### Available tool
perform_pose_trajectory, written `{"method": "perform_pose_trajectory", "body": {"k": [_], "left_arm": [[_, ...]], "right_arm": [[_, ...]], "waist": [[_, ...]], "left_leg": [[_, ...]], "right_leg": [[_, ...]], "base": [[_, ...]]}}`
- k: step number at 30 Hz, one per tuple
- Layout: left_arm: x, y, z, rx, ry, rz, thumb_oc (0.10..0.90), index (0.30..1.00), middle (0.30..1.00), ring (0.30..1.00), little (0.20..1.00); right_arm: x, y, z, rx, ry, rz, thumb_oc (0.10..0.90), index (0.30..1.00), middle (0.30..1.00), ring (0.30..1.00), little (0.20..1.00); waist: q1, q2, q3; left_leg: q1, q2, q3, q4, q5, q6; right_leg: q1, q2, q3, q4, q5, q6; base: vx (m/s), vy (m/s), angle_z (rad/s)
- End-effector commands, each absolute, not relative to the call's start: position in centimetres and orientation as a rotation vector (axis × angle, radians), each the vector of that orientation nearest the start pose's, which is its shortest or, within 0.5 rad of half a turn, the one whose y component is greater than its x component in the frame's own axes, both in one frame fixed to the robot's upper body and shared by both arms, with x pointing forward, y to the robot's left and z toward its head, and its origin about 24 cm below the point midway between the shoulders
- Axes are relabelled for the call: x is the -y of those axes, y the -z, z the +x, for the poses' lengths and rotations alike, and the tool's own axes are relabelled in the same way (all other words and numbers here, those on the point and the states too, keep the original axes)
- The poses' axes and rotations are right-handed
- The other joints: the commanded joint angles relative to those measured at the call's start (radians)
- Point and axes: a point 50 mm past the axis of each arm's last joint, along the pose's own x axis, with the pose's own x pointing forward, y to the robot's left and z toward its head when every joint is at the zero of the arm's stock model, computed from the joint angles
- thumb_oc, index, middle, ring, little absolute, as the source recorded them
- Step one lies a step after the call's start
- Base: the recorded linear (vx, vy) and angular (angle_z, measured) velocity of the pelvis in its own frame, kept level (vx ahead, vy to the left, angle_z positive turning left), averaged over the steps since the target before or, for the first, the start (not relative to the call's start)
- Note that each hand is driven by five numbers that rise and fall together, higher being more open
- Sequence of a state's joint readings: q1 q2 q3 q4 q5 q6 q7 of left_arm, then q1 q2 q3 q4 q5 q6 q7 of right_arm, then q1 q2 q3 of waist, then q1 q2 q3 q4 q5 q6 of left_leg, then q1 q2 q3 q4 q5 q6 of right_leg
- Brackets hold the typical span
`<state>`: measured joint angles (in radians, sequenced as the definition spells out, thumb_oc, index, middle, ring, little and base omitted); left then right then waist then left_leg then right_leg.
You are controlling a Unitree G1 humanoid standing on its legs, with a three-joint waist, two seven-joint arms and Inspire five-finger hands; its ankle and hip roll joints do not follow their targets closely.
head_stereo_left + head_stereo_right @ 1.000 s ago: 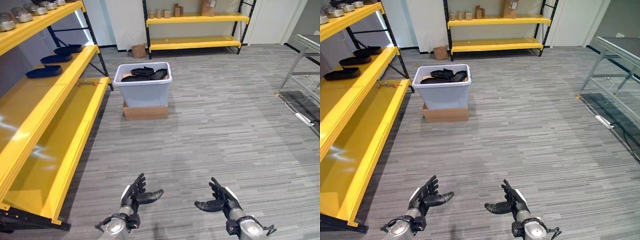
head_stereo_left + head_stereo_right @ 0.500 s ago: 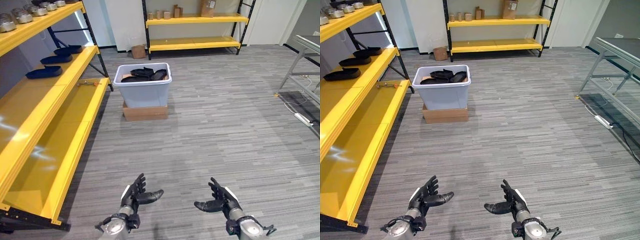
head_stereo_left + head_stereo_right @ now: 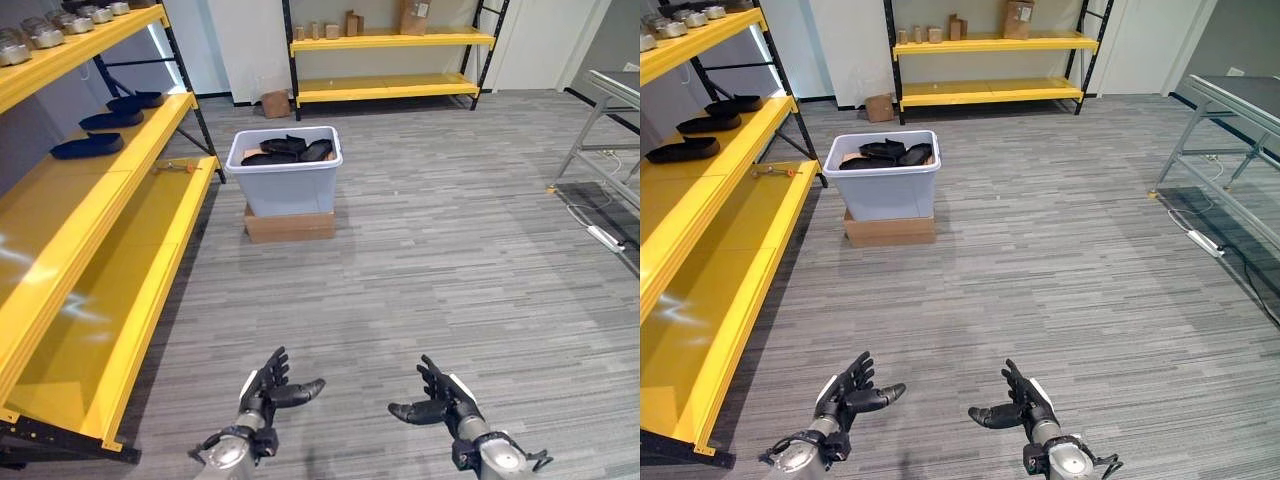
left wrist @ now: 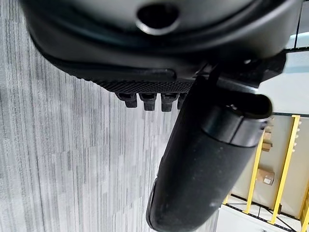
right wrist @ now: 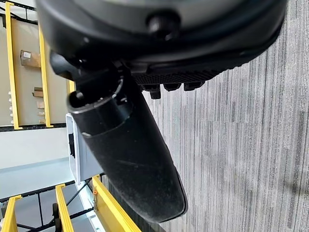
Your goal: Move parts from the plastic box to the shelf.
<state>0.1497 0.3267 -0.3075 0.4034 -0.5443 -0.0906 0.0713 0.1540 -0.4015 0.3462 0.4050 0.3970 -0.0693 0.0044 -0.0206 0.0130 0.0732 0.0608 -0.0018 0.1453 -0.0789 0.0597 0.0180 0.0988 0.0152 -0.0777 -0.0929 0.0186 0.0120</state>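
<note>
We see: box [image 3: 285,180] pale grey-blue | parts [image 3: 290,149] black | shelf [image 3: 90,250] yellow | floor [image 3: 450,250] grey, striped

Grey striped carpet [image 3: 430,250] covers the whole floor, running up to white walls [image 3: 245,40] at the far end. Against that far wall stands a yellow rack with black uprights [image 3: 395,40] bearing small cardboard boxes [image 3: 415,14], and a metal-framed bench [image 3: 605,120] stands along one side with a white power strip [image 3: 607,237] on the carpet under it.
</note>
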Motion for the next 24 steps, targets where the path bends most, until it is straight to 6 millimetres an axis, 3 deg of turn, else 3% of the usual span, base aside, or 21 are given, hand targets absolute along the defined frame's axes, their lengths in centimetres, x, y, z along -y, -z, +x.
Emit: {"method": "perform_pose_trajectory", "body": {"k": [1,7,12,16,18,20,22,24], "left_arm": [[-18.8,5.3,20.6,-0.387,-0.007,-0.158,0.900,1.000,1.000,1.000,1.000],[-18.8,4.9,21.0,-0.361,-0.013,-0.172,0.900,1.000,1.000,1.000,1.000],[-18.9,4.0,21.9,-0.316,-0.010,-0.171,0.900,1.000,1.000,1.000,1.000],[-19.3,3.9,21.7,-0.318,-0.018,-0.175,0.900,1.000,1.000,1.000,1.000],[-19.3,3.7,21.8,-0.309,-0.013,-0.168,0.900,1.000,1.000,1.000,1.000],[-19.3,3.7,21.8,-0.309,-0.007,-0.154,0.900,1.000,1.000,1.000,1.000],[-19.4,3.1,22.2,-0.287,0.014,-0.123,0.900,1.000,1.000,1.000,1.000],[-19.4,3.1,22.1,-0.287,0.025,-0.100,0.900,1.000,1.000,1.000,1.000]], "right_arm": [[19.0,4.9,20.0,-0.396,-0.155,-0.011,0.900,1.000,1.000,1.000,1.000],[19.0,4.6,20.4,-0.381,-0.161,-0.026,0.900,1.000,1.000,1.000,1.000],[19.0,3.8,21.6,-0.339,-0.158,-0.029,0.900,1.000,1.000,1.000,1.000],[18.7,2.9,22.2,-0.296,-0.212,-0.135,0.900,1.000,1.000,1.000,1.000],[18.5,2.9,22.3,-0.297,-0.206,-0.090,0.900,1.000,1.000,1.000,1.000],[18.3,3.2,22.0,-0.312,-0.212,-0.091,0.900,1.000,1.000,1.000,1.000],[18.0,3.5,21.7,-0.319,-0.219,-0.094,0.900,1.000,1.000,1.000,1.000],[18.1,3.6,21.3,-0.328,-0.218,-0.103,0.900,1.000,1.000,1.000,1.000]], "waist": [[0.020,-0.036,-0.043],[0.023,-0.035,-0.032],[0.033,-0.048,0.018],[0.041,-0.043,0.030],[0.040,-0.040,0.039],[0.041,-0.041,0.049],[0.033,-0.038,0.080],[0.032,-0.033,0.087]], "left_leg": [[0.032,0.074,-0.030,-0.008,-0.013,-0.078],[0.045,0.075,-0.024,-0.008,-0.011,-0.068],[-0.039,0.066,-0.022,0.126,-0.063,-0.060],[-0.044,0.044,-0.026,0.159,-0.104,-0.023],[-0.039,0.032,-0.033,0.160,-0.112,-0.001],[-0.033,0.014,-0.031,0.156,-0.118,0.022],[-0.014,-0.006,-0.036,0.156,-0.123,0.050],[0.001,-0.014,-0.040,0.159,-0.142,0.061]], "right_leg": [[-0.015,-0.067,-0.002,0.006,0.046,0.078],[-0.024,-0.074,-0.005,0.048,0.029,0.077],[-0.078,-0.096,-0.009,0.130,0.008,0.071],[-0.115,-0.116,-0.008,0.230,-0.026,0.091],[-0.156,-0.131,0.000,0.313,-0.027,0.104],[-0.226,-0.151,0.013,0.438,0.030,0.125],[-0.315,-0.170,0.033,0.617,0.157,0.137],[-0.354,-0.175,0.009,0.654,0.135,0.127]], "base": [[0.00,0.000,0.00],[-0.01,0.009,0.00],[-0.08,0.048,-0.06],[0.01,0.125,-0.01],[-0.01,0.164,0.05],[-0.02,0.171,0.02],[-0.01,0.215,0.02],[0.07,0.145,0.16]]}}
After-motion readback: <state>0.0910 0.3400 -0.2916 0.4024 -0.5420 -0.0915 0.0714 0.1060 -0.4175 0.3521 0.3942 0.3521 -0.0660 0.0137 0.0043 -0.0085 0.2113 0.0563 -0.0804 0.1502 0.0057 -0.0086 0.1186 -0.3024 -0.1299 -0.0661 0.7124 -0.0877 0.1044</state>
